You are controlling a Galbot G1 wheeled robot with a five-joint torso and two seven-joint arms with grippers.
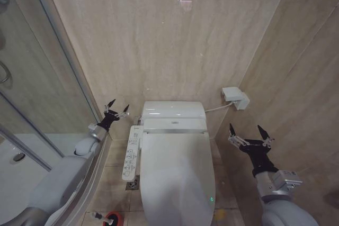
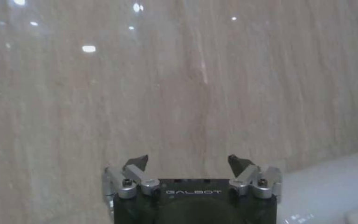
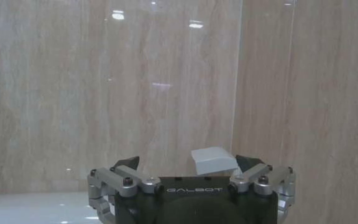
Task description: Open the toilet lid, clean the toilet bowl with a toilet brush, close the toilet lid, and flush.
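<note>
Beige marble-tiled walls around closed toilet lid (image 1: 177, 175), both grippers' jaws wide, empty.

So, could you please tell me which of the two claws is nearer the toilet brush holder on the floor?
The left claw, raised beside the glass shower wall; the red holder sits on the floor on that same side of the toilet lid. The right claw hangs open across it.

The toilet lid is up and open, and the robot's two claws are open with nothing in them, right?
Not quite. In the head view the toilet lid is down, covering the bowl. The rest is right: the left end effector and the right end effector are both open and hold nothing, one on each side of the toilet.
</note>
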